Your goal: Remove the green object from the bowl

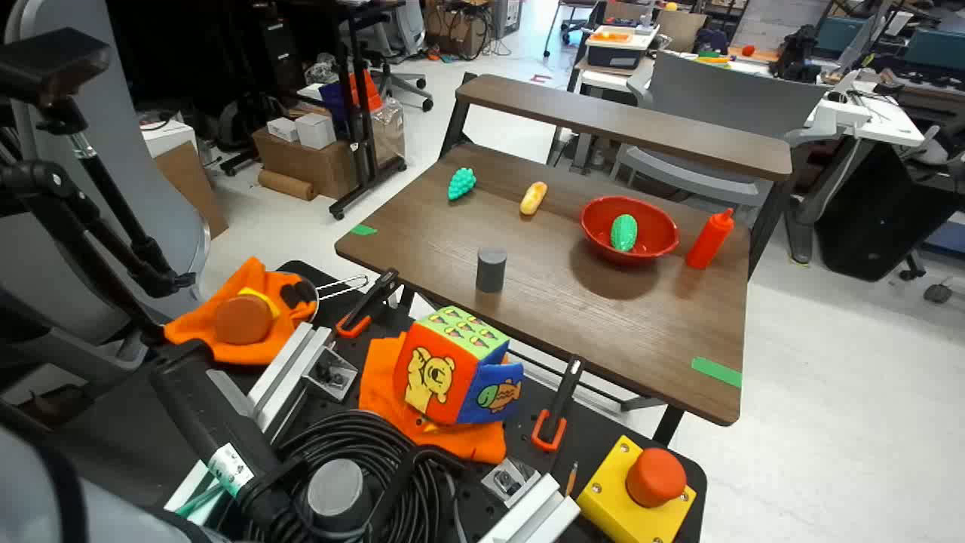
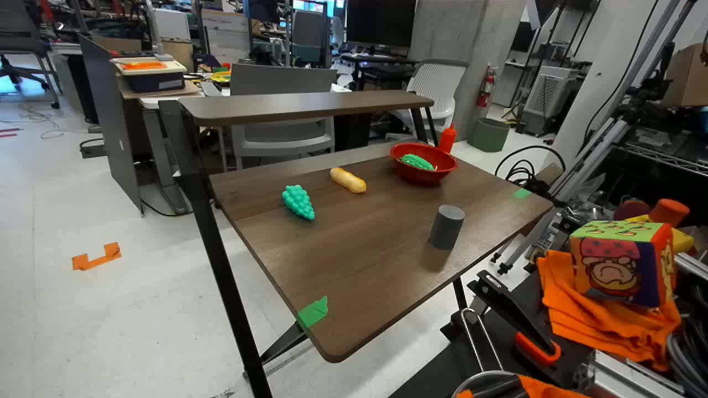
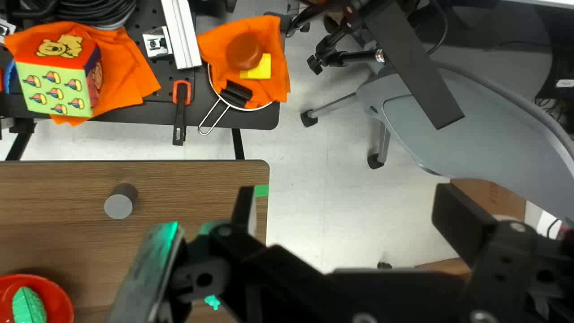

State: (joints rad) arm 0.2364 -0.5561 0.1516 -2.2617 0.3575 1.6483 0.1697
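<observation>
Green object point(image 1: 623, 232) sits in bowl point(image 1: 655, 231) in all three views; wrist view cuts bowl at corner. Bottle point(image 1: 710, 240) stands just beside bowl, bread point(image 2: 348, 181) lies on table point(image 2: 343, 265): these show in both exterior views only. Gripper point(image 3: 344, 202) shows in wrist view alone, fingers spread wide, well away from bowl.

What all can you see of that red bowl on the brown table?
The red bowl is round and glossy, with a broad open top and plain rim; it looks like plastic. It sits upright on the brown table, beside the red squeeze bottle but not touching it. Inside lies a textured green oval toy, resting against the bowl. The open gripper does not touch the bowl. The wrist view shows only part of it.
</observation>
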